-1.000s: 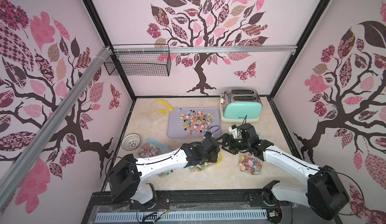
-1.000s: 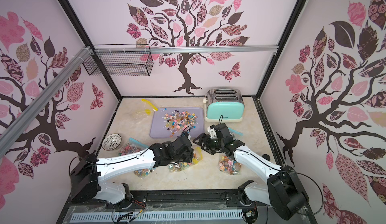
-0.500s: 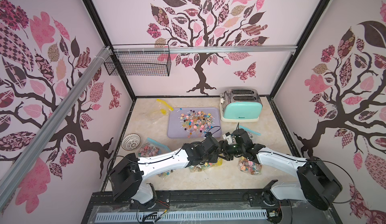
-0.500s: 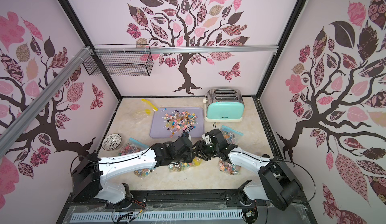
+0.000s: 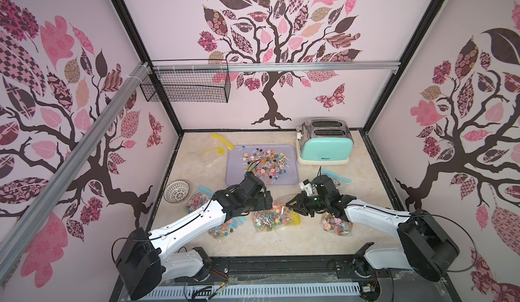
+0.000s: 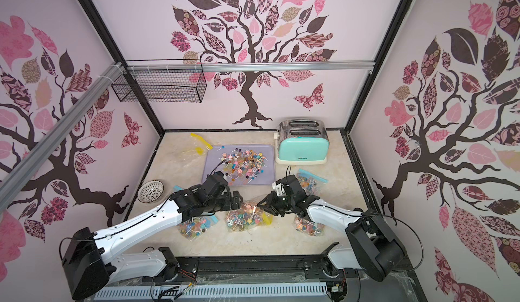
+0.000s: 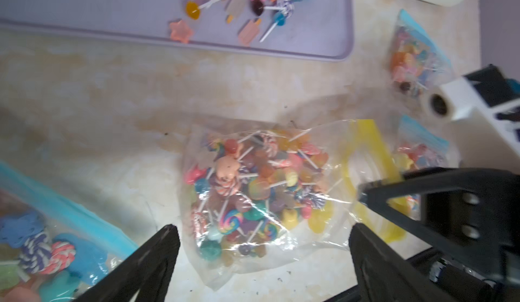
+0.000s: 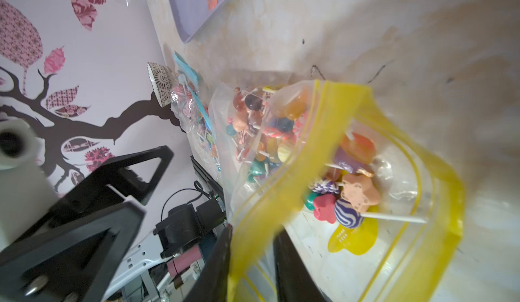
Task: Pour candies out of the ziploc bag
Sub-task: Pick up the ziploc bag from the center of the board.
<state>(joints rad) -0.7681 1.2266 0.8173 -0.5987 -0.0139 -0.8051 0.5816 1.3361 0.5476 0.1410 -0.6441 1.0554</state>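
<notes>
Right wrist: right gripper point(image 8: 253, 247) seemingly pinches ziploc bag point(image 8: 343, 98)

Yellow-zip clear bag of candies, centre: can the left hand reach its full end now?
Probably yes: the left hand hangs open directly over the clear plastic yellow-zip bag of candies, nothing between. The right hand is at the zip end, off to the side.
</notes>
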